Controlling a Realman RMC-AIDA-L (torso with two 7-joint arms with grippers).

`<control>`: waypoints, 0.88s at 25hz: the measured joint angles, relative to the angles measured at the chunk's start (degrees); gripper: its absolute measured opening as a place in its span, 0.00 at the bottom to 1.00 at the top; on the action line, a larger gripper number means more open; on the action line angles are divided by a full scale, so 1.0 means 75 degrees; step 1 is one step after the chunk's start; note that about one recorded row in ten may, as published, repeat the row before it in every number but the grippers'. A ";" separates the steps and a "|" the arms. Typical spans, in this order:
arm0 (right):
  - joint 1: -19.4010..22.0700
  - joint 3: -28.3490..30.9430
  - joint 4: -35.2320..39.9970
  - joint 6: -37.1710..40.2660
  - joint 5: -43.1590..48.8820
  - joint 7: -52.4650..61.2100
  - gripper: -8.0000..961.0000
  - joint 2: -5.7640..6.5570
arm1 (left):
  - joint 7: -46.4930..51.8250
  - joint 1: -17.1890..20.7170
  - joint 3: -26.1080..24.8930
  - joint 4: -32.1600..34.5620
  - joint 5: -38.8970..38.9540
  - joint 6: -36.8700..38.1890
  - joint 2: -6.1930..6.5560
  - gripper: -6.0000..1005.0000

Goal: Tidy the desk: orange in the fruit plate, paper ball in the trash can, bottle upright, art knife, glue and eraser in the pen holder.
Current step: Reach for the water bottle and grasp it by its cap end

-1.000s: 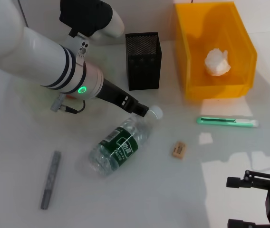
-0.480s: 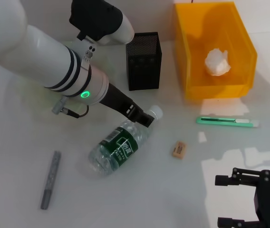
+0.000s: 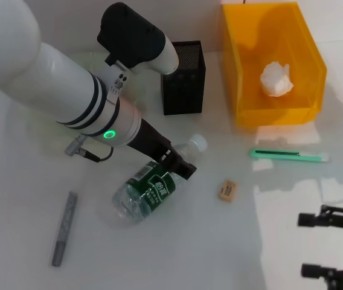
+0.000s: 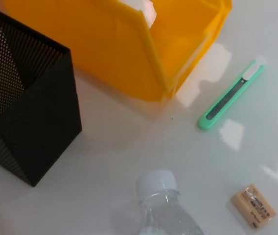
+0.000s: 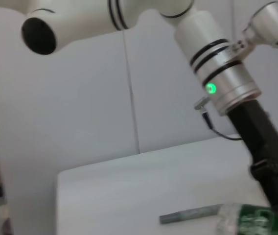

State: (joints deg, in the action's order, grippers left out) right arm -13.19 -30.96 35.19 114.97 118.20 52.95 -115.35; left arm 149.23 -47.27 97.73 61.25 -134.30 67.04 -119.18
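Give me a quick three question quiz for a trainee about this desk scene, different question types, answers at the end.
1. True or false: the clear plastic bottle with the green label is standing upright.
2. Where is the crumpled white paper ball? A) on the desk B) inside the yellow-orange rectangular bin C) inside the black mesh pen holder
3. Fill in: the left gripper is over the bottle's ____ end.

Key: 1 false, it lies on its side. 2 B. 3 cap.
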 joint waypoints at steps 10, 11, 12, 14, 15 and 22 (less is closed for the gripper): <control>0.0500 0.2697 -0.0088 -0.0333 -0.0016 -0.0379 0.79 -0.0245 | 0.0092 0.0177 0.0060 0.0242 -0.0491 -0.0107 -0.0001 0.80; 0.0500 0.2697 -0.0088 -0.0333 -0.0016 -0.0379 0.79 -0.0245 | 0.0092 0.0177 0.0060 0.0242 -0.0491 -0.0107 -0.0001 0.80; 0.0490 0.2698 -0.0088 -0.0332 -0.0012 -0.0379 0.79 -0.0264 | 0.0089 0.0178 0.0063 0.0223 -0.0514 -0.0117 -0.0001 0.80; 0.0480 0.2708 -0.0093 -0.0333 -0.0010 -0.0380 0.79 -0.0287 | 0.0075 0.0180 0.0069 0.0193 -0.0537 -0.0133 0.0000 0.80; 0.0480 0.2708 -0.0093 -0.0333 -0.0010 -0.0380 0.79 -0.0287 | 0.0054 0.0182 0.0077 0.0149 -0.0540 -0.0141 -0.0001 0.80; 0.0377 0.2722 -0.0140 -0.0333 -0.0037 -0.0383 0.79 -0.0314 | 0.0033 0.0230 0.0123 0.0107 -0.0496 -0.0087 0.0001 0.80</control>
State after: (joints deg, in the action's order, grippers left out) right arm -10.36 -10.55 34.14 112.48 117.92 50.07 -117.70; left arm 149.48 -45.54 98.65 62.05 -138.01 66.38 -119.17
